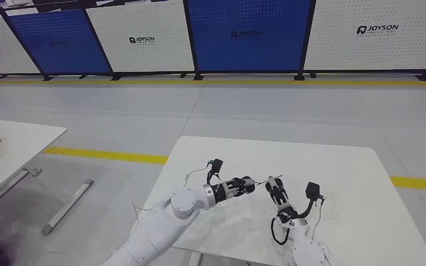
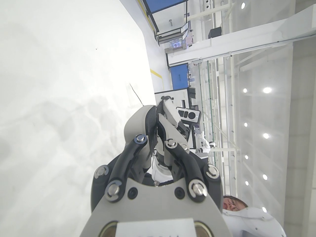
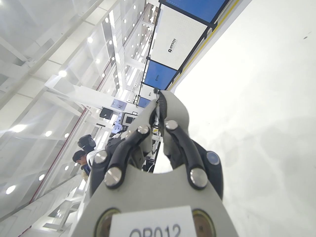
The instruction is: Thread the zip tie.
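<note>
A thin black zip tie (image 1: 262, 181) is held just above the white table (image 1: 219, 156) between the two grippers. My left gripper (image 1: 249, 185) comes in from the left and is shut on the zip tie. In the left wrist view the tie's thin tail (image 2: 136, 94) sticks out past the closed left gripper (image 2: 158, 108). My right gripper (image 1: 271, 183) faces it from the right, a short gap away. It is shut too, with a small black piece of the zip tie (image 3: 156, 90) poking out at the tip of the right gripper (image 3: 158, 101).
A clear plastic item (image 1: 329, 205) lies on the table beside the right arm. A second white table (image 1: 20, 143) stands off to the left across bare floor. Blue and white panels (image 1: 246, 33) line the back.
</note>
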`<state>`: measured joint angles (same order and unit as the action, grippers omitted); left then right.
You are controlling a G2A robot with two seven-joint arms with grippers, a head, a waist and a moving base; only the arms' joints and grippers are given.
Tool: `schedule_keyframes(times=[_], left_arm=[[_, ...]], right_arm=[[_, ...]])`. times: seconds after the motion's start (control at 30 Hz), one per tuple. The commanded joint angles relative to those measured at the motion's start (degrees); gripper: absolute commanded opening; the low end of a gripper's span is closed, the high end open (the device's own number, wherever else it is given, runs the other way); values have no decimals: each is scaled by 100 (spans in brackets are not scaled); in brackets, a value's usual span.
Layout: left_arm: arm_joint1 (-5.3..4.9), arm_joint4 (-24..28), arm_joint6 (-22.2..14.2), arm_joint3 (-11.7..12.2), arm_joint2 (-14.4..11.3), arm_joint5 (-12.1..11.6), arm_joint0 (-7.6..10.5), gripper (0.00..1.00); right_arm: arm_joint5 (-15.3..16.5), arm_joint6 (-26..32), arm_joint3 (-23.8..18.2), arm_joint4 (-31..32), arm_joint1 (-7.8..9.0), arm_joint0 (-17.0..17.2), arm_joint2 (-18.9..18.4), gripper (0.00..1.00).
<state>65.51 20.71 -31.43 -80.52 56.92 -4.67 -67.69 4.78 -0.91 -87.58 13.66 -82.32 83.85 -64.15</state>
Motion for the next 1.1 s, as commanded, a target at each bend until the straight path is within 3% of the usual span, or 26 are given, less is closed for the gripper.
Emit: schedule_keyframes(times=[0.0,0.17,0.37,0.7,0.9,1.07], left_arm=[[-5,82,-2,1,44,92,3,0],[-40,228,155,-67,280,341,-8,0],[-86,702,-33,-253,539,707,-143,0],[-87,724,-59,-258,543,715,-148,0],[-100,886,166,-364,679,822,-265,0],[-126,925,265,-568,820,858,-367,0]], right_arm=[[-2,-20,-9,-33,-2,11,-16,100],[94,-24,-66,-71,7,77,-69,100],[262,-27,-113,-118,20,178,-131,100],[259,-22,-109,-101,22,179,-130,100],[458,109,-146,1412,130,214,-122,100],[258,-124,-210,2435,189,257,-182,100]])
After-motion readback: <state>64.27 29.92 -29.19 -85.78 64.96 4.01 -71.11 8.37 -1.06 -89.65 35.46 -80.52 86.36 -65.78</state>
